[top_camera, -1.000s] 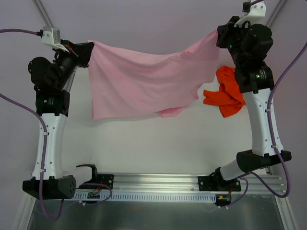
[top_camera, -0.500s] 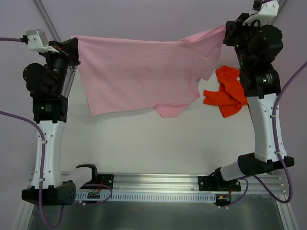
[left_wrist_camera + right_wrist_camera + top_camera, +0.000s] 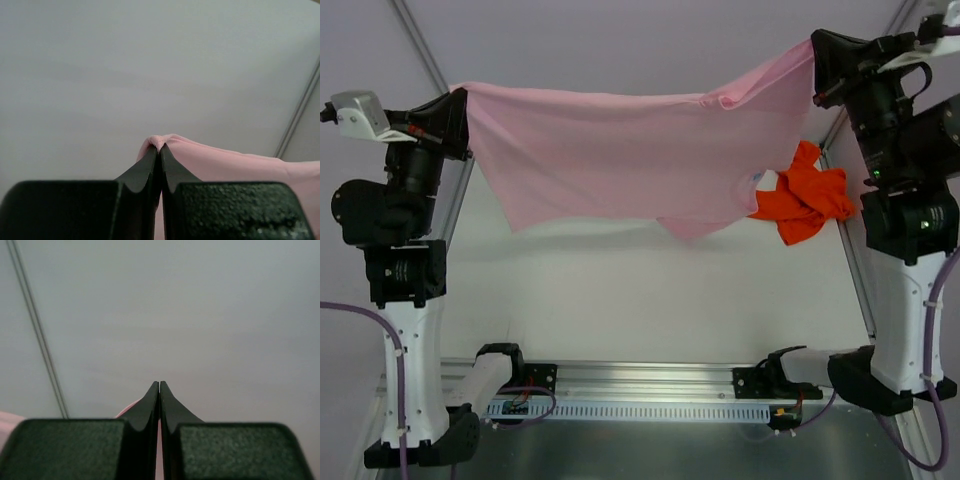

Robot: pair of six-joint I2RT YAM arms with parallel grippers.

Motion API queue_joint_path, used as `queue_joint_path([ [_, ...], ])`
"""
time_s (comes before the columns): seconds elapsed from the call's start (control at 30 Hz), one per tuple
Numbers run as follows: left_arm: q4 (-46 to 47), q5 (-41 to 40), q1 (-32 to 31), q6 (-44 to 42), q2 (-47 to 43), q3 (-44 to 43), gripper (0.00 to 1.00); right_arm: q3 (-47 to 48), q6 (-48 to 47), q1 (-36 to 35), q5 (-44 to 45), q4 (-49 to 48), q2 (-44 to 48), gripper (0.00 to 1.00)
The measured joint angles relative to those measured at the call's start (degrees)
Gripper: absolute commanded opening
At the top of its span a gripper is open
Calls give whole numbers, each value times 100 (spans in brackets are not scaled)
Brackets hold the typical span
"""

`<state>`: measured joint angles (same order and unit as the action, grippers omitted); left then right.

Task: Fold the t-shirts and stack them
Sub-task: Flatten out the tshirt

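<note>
The light pink t-shirt hangs in the air, stretched wide between both arms above the table. My left gripper is shut on its left corner; the left wrist view shows pink cloth pinched at the tips of my left gripper. My right gripper is shut on its right corner; a sliver of pink shows between the jaws of my right gripper. The bright orange t-shirt lies crumpled on the table at the right, partly behind the pink one.
The white table lies below the hanging shirt. A metal rail with both arm bases runs along the near edge. The right arm's upright link stands just beside the orange shirt.
Both grippers have risen and moved apart, pulling the pink shirt higher and flatter. Its lower edge now hangs off the table.
</note>
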<state>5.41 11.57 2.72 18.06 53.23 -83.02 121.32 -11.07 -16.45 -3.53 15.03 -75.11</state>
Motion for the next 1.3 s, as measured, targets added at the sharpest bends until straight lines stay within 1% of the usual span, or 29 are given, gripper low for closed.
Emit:
queue_joint_path([
  [0.2,-546,101,0,144,-809,-262,0,-208,-63,-57,-354,-24,981,1],
  [0.4,-1303,-61,0,358,-1355,-962,0,-208,-87,-63,-590,48,1832,1],
  [0.53,-1788,-289,0,649,-1311,-1414,0,-136,-225,-66,-503,168,2020,1],
  [0.6,-1928,-380,-2,802,-1209,-1408,0,-232,-319,-66,-339,238,1971,1],
  [0.67,-1954,-490,0,907,-997,-1220,0,-531,-396,-66,-114,210,1847,1],
  [0.8,-1805,-612,0,1054,-269,-446,0,-1541,-481,-66,264,0,1329,1],
  [0.93,-1561,-614,0,1158,708,470,0,-2592,-481,-55,380,-350,201,1],
  [1.0,-1517,-623,0,1185,1128,855,0,-2922,-424,0,367,-422,-472,1],
  [1.1,-1342,-732,-2,1237,1547,1244,0,-3042,-269,170,260,-560,-1419,1],
  [1.17,-1049,-817,0,1261,1727,1451,0,-3029,-164,295,170,-750,-1904,1],
  [1.23,-570,-949,-2,1290,1947,1668,0,-2789,-55,409,87,-876,-2396,1],
  [1.3,-111,-1054,0,1307,2299,1779,0,-2358,17,474,-11,-1034,-2955,1],
])
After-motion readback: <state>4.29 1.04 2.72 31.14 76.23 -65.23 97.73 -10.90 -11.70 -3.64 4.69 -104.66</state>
